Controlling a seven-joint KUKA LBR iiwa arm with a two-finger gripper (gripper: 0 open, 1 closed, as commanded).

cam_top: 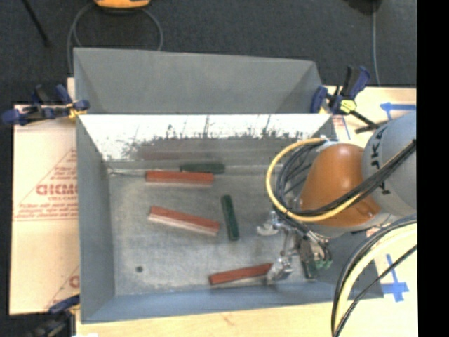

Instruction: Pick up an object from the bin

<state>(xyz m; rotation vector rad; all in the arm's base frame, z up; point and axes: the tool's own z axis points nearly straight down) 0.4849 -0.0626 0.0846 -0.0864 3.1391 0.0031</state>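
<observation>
The claw (pixel 282 271) is down at the right end of the front red bar (pixel 237 277), by the near wall of the bin (pixel 95 244). I cannot tell if it is open or closed. Farther in lie the middle red bar (pixel 184 221) and a green stick (pixel 229 217). By the far wall lie the back red bar (pixel 179 177) and the back green stick (pixel 202 168).

Dark carpeted floor (pixel 210 12) lies beyond a pale wooden tabletop (pixel 231 325).

Black lettering on the robot arm (pixel 400 133), grey shell, partly crossed by cables (pixel 280 181); no whole word readable.
</observation>
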